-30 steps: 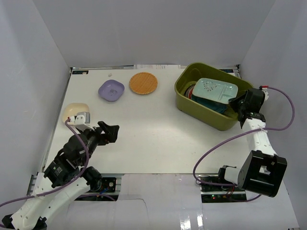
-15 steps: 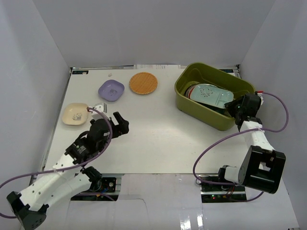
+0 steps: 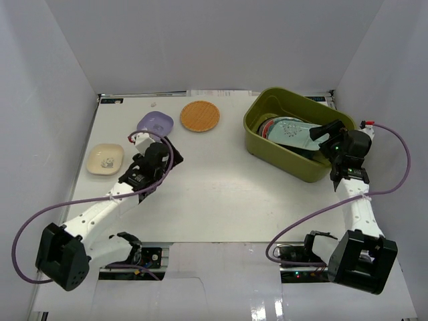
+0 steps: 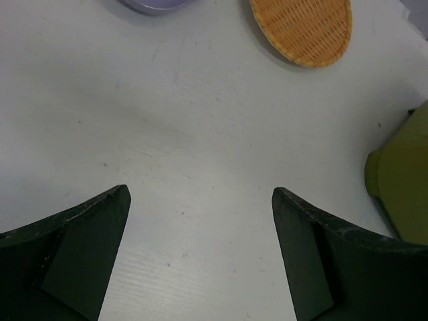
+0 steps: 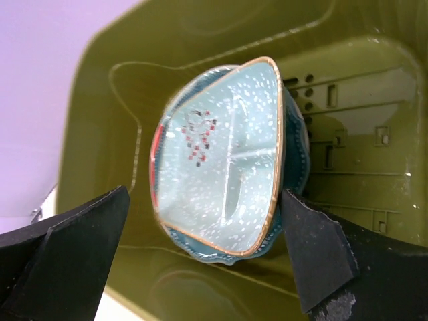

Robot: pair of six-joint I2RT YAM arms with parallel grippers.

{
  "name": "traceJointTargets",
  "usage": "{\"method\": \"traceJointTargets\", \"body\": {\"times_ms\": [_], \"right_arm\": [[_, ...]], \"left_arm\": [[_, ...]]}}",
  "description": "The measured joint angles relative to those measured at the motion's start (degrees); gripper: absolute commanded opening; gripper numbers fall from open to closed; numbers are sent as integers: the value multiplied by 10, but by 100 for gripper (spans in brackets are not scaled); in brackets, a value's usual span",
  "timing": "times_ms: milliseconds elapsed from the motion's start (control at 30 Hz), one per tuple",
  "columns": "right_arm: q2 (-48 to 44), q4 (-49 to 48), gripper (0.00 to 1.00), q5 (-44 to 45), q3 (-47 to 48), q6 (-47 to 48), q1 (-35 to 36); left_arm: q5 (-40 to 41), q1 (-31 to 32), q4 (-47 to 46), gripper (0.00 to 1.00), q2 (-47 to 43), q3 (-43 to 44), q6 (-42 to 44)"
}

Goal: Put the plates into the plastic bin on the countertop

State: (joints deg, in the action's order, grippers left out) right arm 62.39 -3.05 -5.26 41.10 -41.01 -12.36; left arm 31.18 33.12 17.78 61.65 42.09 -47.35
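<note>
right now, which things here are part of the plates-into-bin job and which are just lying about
Part of the job:
- plastic bin
- mint plate, lying in the bin on other dishes
- orange plate, lavender plate and cream plate, all out on the countertop

Just lying about:
- small white scrap near the far edge
- black label at the far-left corner

3 plates [image 3: 200, 116] loose, 1 bin [image 3: 282, 156].

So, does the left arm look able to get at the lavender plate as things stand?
Probably yes: the left gripper is open and empty, just short of the lavender plate, with only bare countertop between them.
</note>
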Motion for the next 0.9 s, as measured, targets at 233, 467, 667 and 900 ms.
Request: {"method": "traceJointTargets", "body": {"times_ms": [233,467,667,900], "right_arm": [[-44,3,98,-38,15,14,15],[-79,3,98,-78,18,34,85],[-112,3,98,-73,17,45,96],[-123,5,94,-52,3,57,96]], "left_arm": [[-85,-168,-57,91,136,63,-16],[-137,-282,-71,86,313,180,-7],[-176,-323,-75,82,423,236,-3],[-205,-326,-80,71,503,297,2]]}}
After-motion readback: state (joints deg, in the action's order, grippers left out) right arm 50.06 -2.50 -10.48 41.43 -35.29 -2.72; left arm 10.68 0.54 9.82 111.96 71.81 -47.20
